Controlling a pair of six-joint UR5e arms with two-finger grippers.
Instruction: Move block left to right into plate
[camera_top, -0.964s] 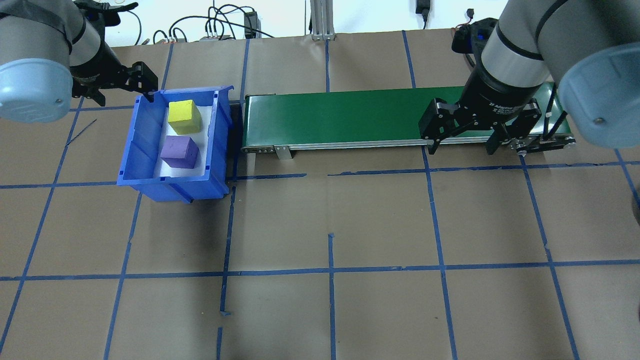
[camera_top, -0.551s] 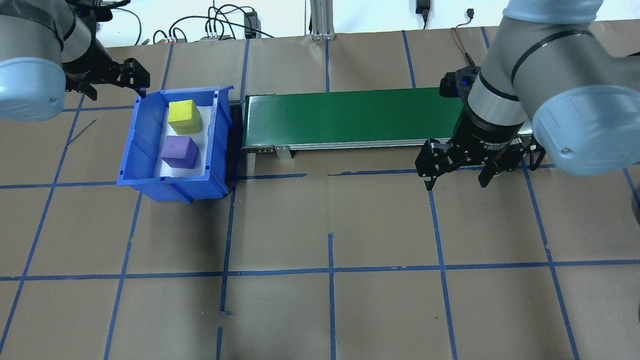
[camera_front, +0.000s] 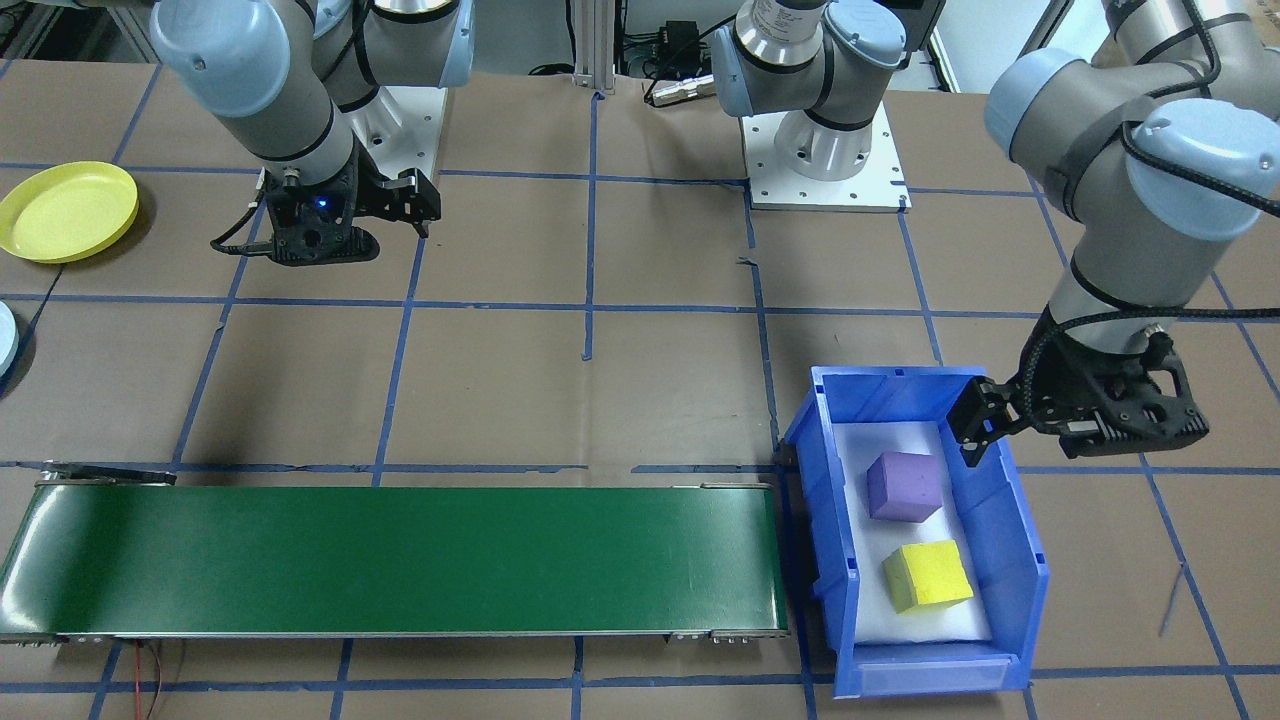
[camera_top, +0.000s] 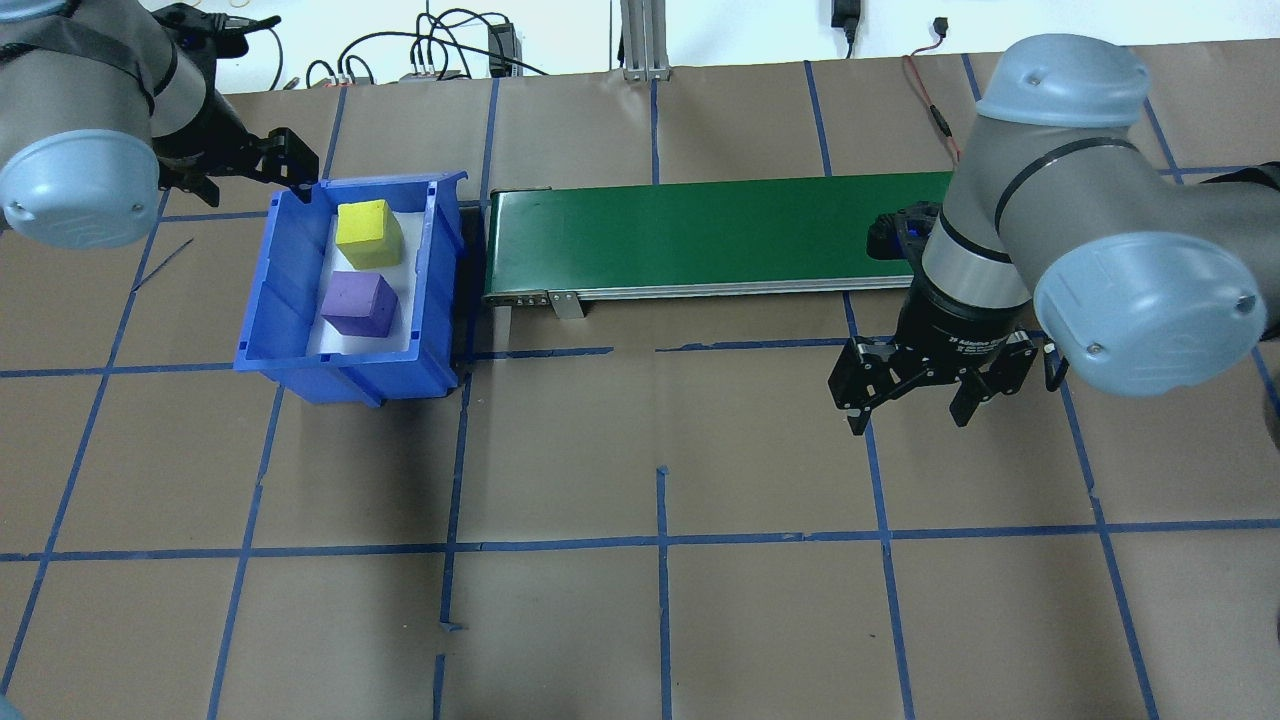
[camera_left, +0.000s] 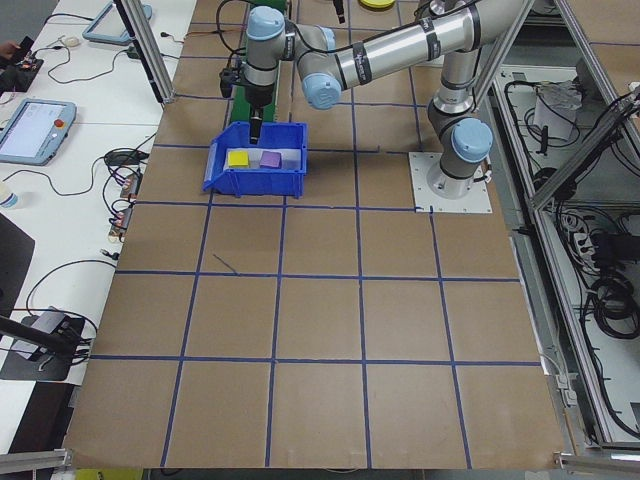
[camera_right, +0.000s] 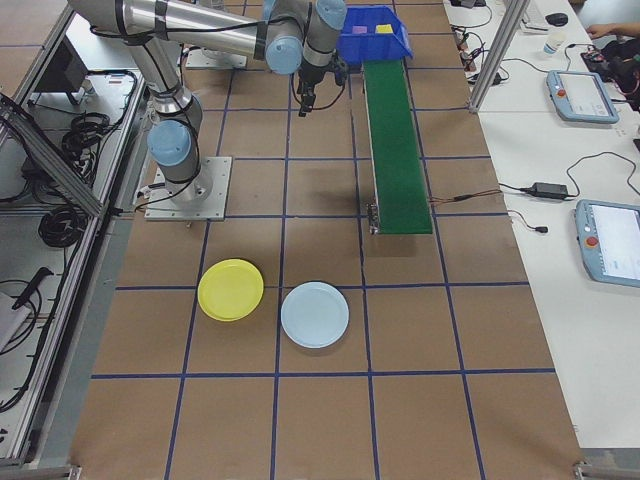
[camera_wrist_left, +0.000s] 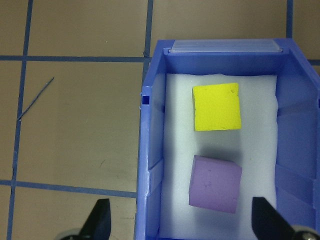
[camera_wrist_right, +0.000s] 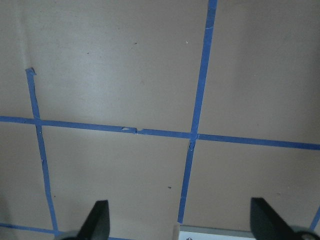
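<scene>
Both grippers spread and empty; blocks sit in the blue bin.

The left gripper (camera_wrist_left: 180, 220), jaws wide, hovers over the blue bin's (camera_top: 278, 300) edge, above the purple block (camera_wrist_left: 215, 184) and, beyond it, the yellow block (camera_wrist_left: 217, 107), both on white foam. The right gripper (camera_top: 908, 398), jaws apart, hangs over bare brown paper beside the green conveyor (camera_top: 690, 235). The yellow plate (camera_front: 66, 211) lies well apart.

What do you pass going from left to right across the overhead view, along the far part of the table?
Left gripper → blue bin holding the yellow block and purple block → green conveyor belt → right gripper.
</scene>
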